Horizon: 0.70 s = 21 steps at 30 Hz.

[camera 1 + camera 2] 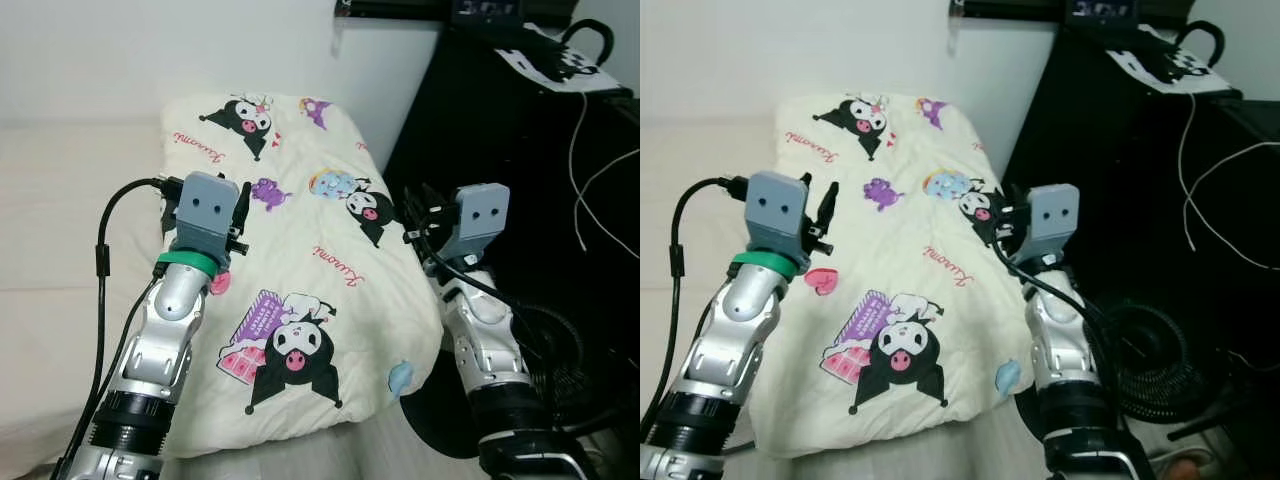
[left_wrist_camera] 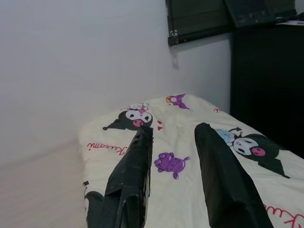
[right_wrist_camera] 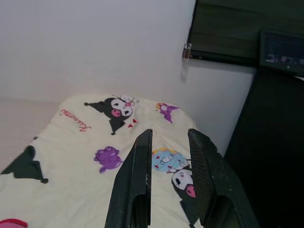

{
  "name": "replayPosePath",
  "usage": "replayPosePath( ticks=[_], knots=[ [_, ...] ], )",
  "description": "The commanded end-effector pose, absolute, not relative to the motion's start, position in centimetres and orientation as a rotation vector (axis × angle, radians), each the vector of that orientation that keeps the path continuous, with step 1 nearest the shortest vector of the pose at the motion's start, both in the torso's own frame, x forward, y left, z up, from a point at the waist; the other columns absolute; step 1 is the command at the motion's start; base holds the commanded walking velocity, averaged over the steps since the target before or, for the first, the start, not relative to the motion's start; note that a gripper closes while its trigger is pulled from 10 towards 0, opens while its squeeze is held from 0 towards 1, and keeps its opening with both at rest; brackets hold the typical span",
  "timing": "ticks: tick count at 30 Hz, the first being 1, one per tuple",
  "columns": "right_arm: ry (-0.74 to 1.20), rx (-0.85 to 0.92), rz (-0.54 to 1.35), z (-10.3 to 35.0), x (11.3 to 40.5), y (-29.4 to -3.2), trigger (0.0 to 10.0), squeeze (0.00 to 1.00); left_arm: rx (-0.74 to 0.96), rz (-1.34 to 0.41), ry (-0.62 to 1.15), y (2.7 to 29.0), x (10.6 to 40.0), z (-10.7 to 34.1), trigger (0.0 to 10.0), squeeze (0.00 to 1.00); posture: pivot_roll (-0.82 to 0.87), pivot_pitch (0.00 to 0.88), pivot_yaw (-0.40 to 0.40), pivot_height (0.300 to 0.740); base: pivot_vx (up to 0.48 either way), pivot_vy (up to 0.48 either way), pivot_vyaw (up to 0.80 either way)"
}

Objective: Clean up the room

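A cream pillow (image 1: 300,270) printed with black and purple cartoon figures lies on the pale bed (image 1: 60,220), its far end against the white wall. My left gripper (image 2: 173,130) is held up over the pillow's left edge, open, with nothing between its fingers (image 2: 133,171). My right gripper (image 3: 170,134) hovers at the pillow's right edge, beside the black furniture. It is open too and holds nothing. In the left eye view the grey wrist housings hide most of the left gripper (image 1: 240,212) and the right gripper (image 1: 420,212).
A tall black cabinet (image 1: 520,150) stands close on the right, with white cables (image 1: 580,170) hanging down its front and a black-and-white object (image 1: 560,55) on top. A black round fan-like thing (image 1: 545,340) sits on the floor below. The bed stretches off to the left.
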State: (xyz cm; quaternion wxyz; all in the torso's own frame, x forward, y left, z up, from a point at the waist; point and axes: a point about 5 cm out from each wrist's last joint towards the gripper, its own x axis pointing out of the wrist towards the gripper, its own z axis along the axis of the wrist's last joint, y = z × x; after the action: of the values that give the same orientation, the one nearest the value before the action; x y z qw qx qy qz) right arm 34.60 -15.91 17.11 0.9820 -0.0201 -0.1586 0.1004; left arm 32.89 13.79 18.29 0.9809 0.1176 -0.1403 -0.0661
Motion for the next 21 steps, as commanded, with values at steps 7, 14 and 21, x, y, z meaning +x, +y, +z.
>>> replayPosePath(
  ticks=[7,14,21],
  knots=[
    [-0.317,-0.029,0.207,16.79,34.65,-15.39,10.0,0.0,0.253,-0.151,-0.27,13.62,32.77,17.72,10.0,0.0,0.07,0.001,-0.046,0.74,0.0,0.0,0.0],
    [-0.323,-0.026,0.197,16.82,34.6,-15.29,10.0,0.0,0.253,-0.156,-0.273,13.65,32.84,17.86,10.0,0.0,0.07,0.005,-0.036,0.74,0.0,0.0,0.0],
    [-0.323,-0.021,0.195,16.75,34.56,-14.95,10.0,0.0,0.254,-0.168,-0.27,13.55,32.81,17.8,10.0,0.0,0.06,0.008,-0.028,0.74,0.0,0.0,0.0]
  ],
)
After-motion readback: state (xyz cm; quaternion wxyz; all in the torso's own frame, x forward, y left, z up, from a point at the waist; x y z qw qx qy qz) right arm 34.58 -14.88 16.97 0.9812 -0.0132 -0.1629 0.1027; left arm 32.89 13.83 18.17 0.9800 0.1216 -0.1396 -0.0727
